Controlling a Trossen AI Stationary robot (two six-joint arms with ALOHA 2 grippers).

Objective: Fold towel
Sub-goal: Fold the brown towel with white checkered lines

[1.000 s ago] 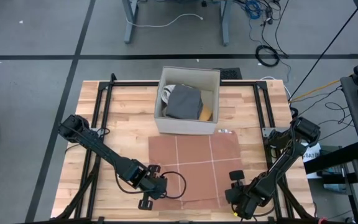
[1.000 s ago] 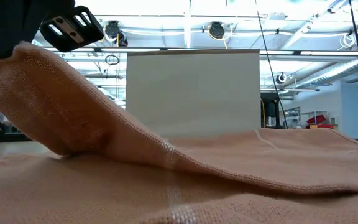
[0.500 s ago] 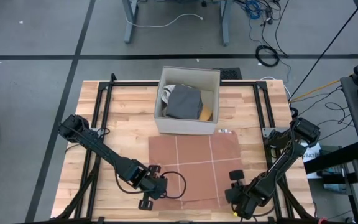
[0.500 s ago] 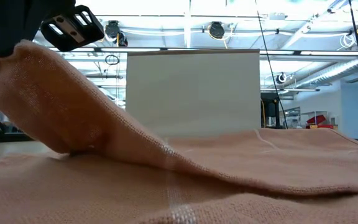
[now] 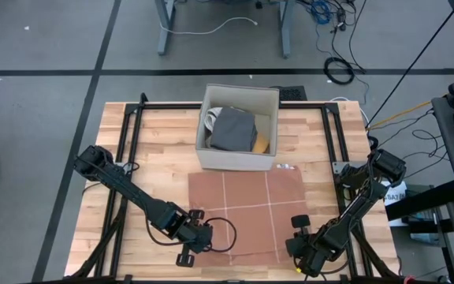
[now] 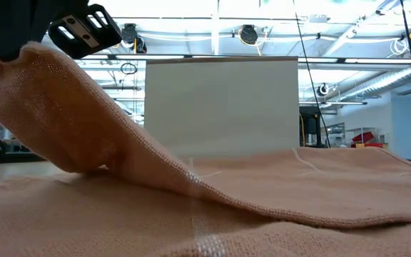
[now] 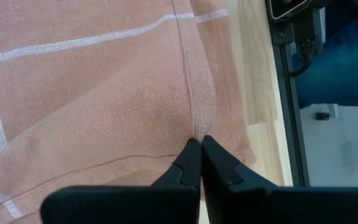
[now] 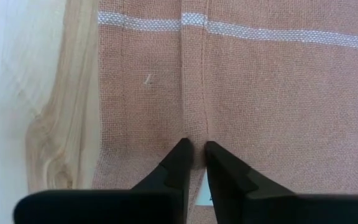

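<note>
Two near corners of the towel (image 5: 247, 211) are hidden under the arms. It lies mostly flat on the bench (image 5: 164, 142), stripes square to the edges. Left fingers (image 7: 199, 163) are clenched on its raised hem; right fingers (image 8: 194, 163) pinch a fold, barely apart.

Both arms are matte black, built of slim straight links joined by chunky rounded joints. The left arm (image 5: 124, 188) runs from the middle left of the high view toward the lower centre, where a thin black cable loops beside its wrist. The right arm (image 5: 353, 207) rises from the lower centre-right to a bulky shoulder joint at the right edge. In each wrist view the fingers (image 7: 188, 167) are dark, wedge-shaped, tapering to narrow tips from a broad black bar; the right arm's fingers (image 8: 178, 163) look alike
</note>
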